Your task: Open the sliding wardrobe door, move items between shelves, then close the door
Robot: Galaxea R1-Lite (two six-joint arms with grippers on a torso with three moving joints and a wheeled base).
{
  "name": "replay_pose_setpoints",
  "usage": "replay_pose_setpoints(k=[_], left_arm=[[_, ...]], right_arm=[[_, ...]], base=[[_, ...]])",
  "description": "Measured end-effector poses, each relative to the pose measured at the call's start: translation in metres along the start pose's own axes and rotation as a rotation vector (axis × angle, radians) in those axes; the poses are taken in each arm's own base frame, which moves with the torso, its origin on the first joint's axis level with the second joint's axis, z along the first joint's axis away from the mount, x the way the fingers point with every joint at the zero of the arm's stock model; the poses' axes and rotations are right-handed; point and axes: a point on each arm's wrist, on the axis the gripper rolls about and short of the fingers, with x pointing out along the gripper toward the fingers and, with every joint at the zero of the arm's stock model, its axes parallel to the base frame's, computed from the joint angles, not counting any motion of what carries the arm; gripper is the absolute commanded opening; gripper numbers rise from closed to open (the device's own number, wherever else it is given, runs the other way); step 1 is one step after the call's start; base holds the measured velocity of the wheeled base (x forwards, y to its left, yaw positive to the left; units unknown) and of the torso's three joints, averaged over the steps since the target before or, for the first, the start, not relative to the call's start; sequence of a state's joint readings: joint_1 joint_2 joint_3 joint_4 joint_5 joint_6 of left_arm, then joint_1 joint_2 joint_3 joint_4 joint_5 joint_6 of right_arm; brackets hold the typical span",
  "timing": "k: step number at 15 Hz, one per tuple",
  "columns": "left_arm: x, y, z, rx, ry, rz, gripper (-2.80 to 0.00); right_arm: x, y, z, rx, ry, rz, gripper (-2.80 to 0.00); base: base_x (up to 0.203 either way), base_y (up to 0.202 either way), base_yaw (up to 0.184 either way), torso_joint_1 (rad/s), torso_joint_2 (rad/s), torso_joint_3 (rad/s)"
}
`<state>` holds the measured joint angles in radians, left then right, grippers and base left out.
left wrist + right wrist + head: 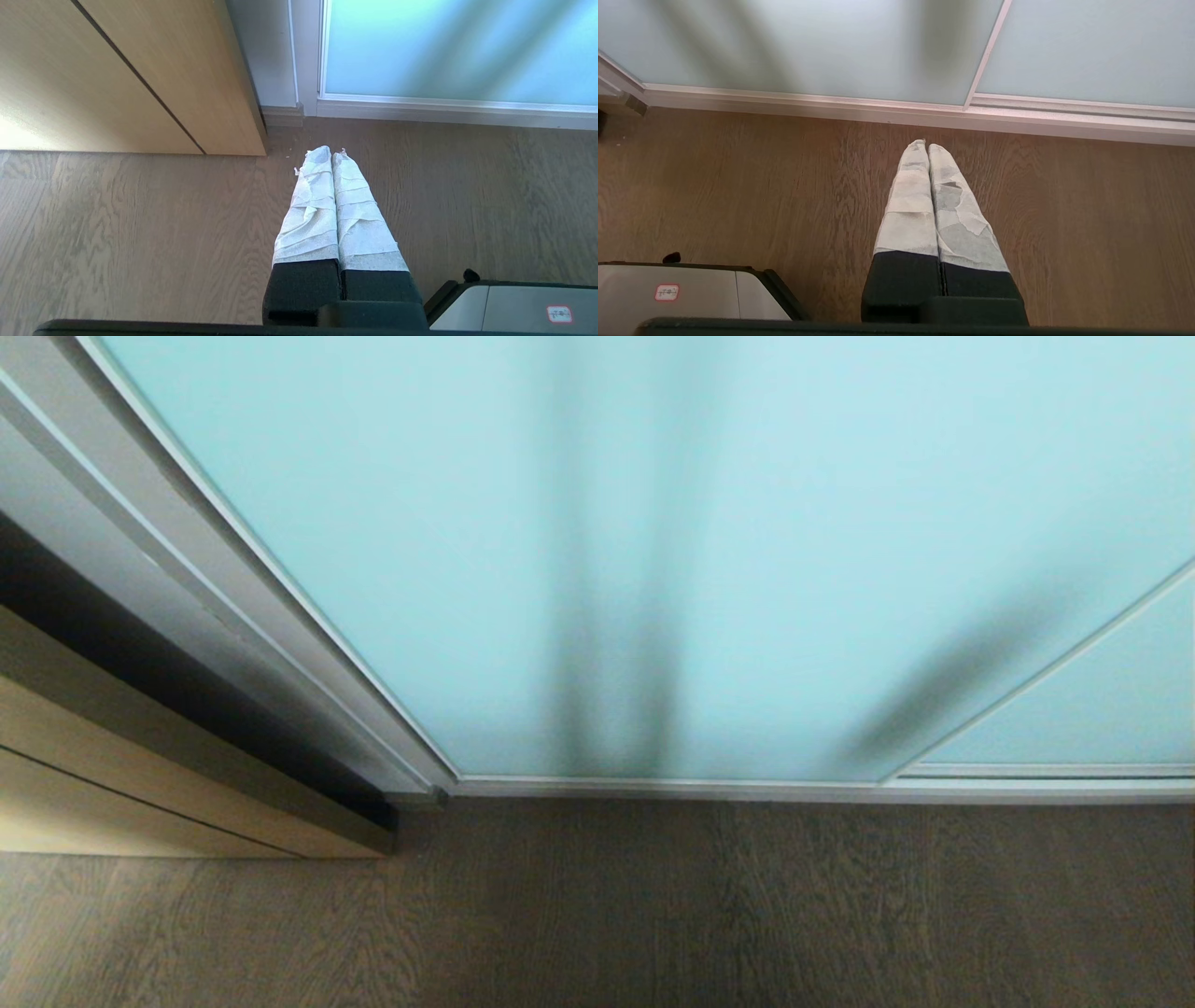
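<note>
Ahead of both grippers I see the door (pixel 709 551) shut, a frosted aqua pane in a slim silver frame, meeting the wooden floor (pixel 597 915); a light wooden cabinet (pixel 112 775) stands at its left. My left gripper (pixel 331 154) and right gripper (pixel 927 145) hang well above the floor, apart from the door, taped fingers (pixel 910 205) pressed together, empty.

Our left gripper (pixel 332 151) has black fingers wrapped in white tape. Our right gripper (pixel 927 143) matches, its tape greyer and patchier. Our grey base (pixel 514 308) carries a red-bordered sticker
</note>
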<state>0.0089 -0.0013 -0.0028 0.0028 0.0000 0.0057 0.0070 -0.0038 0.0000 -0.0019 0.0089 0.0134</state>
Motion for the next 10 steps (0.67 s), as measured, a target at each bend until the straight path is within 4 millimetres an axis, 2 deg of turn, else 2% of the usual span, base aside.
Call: replay_pose_setpoints(k=[10], left_arm=[[0.0, 0.0, 0.0, 0.0, 0.0, 0.0, -2.8]], right_arm=[[0.0, -0.0002, -0.0003, 0.003, 0.003, -0.01, -2.8]], base=[[0.0, 0.0, 0.0, 0.0, 0.0, 0.0]])
